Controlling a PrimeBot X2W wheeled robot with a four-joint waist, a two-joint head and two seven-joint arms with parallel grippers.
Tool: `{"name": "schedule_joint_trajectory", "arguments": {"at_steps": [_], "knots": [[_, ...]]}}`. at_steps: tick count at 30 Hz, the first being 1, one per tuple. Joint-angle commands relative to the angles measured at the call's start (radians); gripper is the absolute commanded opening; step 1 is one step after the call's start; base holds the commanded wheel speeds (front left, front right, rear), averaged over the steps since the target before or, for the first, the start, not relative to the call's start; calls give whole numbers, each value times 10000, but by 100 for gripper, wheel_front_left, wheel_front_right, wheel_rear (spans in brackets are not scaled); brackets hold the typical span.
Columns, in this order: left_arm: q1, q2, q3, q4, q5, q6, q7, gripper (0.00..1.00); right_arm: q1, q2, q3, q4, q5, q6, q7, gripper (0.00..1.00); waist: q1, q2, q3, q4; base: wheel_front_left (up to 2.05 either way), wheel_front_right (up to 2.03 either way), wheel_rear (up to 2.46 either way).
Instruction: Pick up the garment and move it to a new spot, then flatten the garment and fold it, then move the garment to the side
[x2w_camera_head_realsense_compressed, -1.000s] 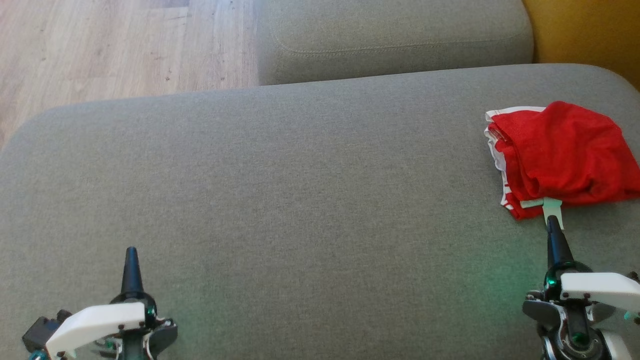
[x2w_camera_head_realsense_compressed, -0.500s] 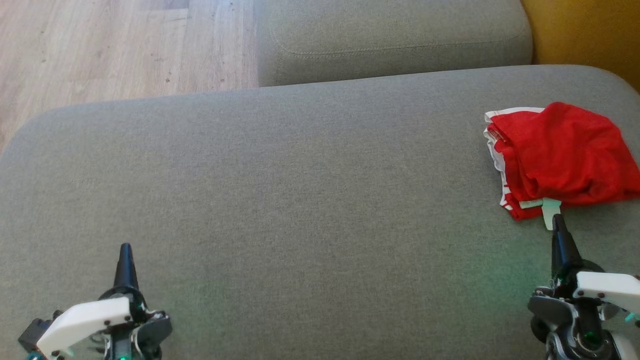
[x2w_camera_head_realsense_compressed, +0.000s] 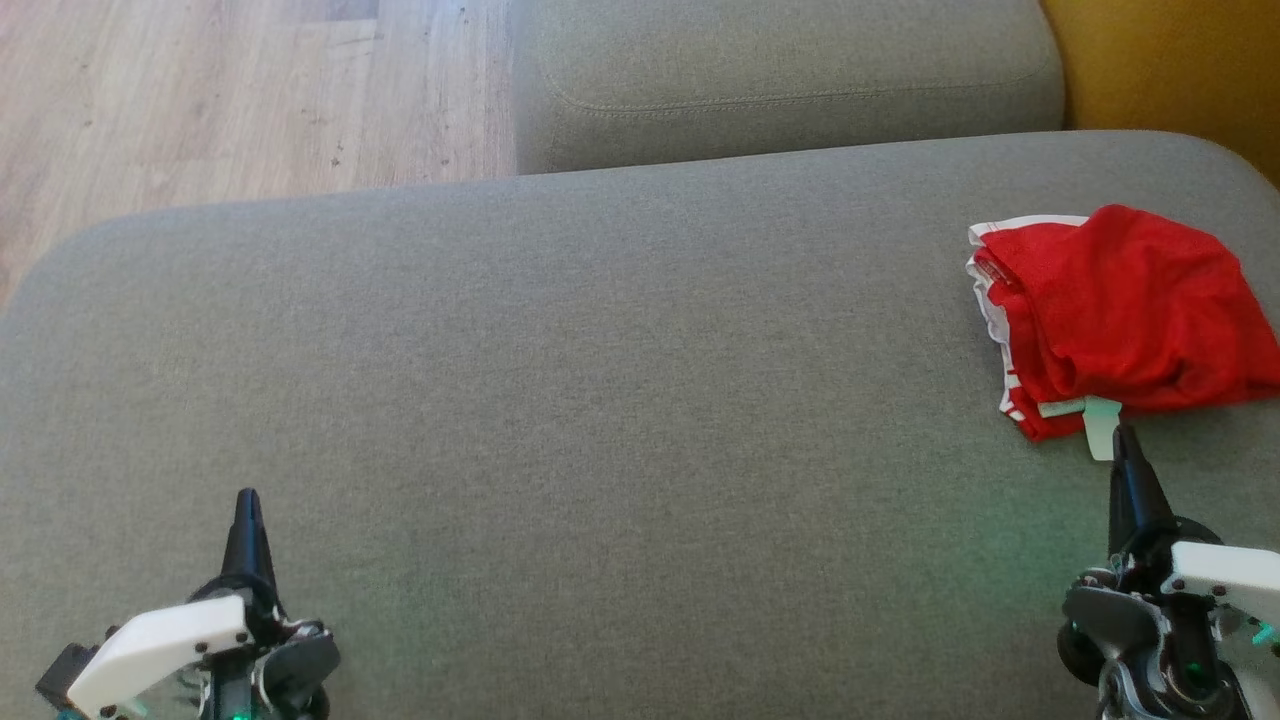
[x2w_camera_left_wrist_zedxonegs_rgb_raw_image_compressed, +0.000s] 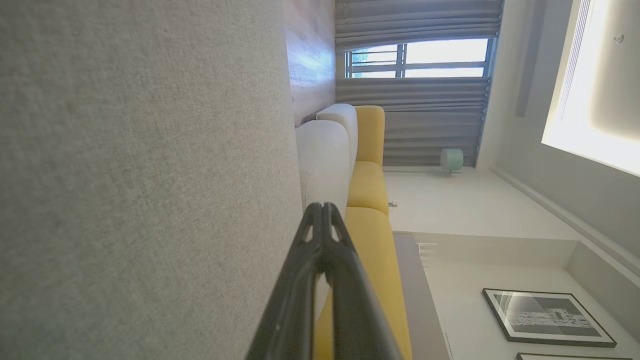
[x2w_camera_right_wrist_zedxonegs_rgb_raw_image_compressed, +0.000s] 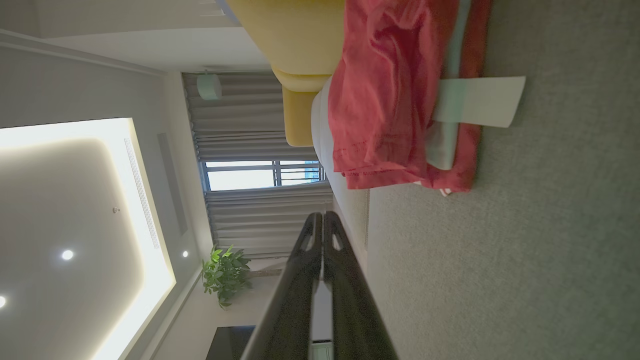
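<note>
Near me, my left gripper (x2w_camera_head_realsense_compressed: 246, 500) and right gripper (x2w_camera_head_realsense_compressed: 1122, 437) sit pinched closed, holding nothing, over the grey cushion (x2w_camera_head_realsense_compressed: 600, 380). The folded red garment (x2w_camera_head_realsense_compressed: 1130, 310) lies at its far right, just beyond the right tips. Farther off I see 1 more cushion (x2w_camera_head_realsense_compressed: 780, 70), wood floor (x2w_camera_head_realsense_compressed: 200, 90) and a yellow sofa (x2w_camera_head_realsense_compressed: 1180, 60).

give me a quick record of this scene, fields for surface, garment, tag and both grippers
surface: grey sofa cushion
garment: red garment with white trim, folded in a bundle at the cushion's right end
tag: pale tag sticking out of the garment toward the robot
left gripper: shut, empty, over bare cushion
right gripper: shut, empty, tip close to the tag
</note>
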Motion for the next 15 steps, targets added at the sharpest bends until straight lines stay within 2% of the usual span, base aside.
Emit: {"name": "schedule_joint_trajectory", "arguments": {"at_steps": [1,15], "knots": [[-520,100,378,-283,-44,-71,51,0,-547,-98,191,-383,65,79,63,0,0,0,1,0,0,0,0],[-521,88,395,-282,-30,-71,64,0,-549,-84,170,-382,47,79,80,0,0,0,1,0,0,0,0]]}}
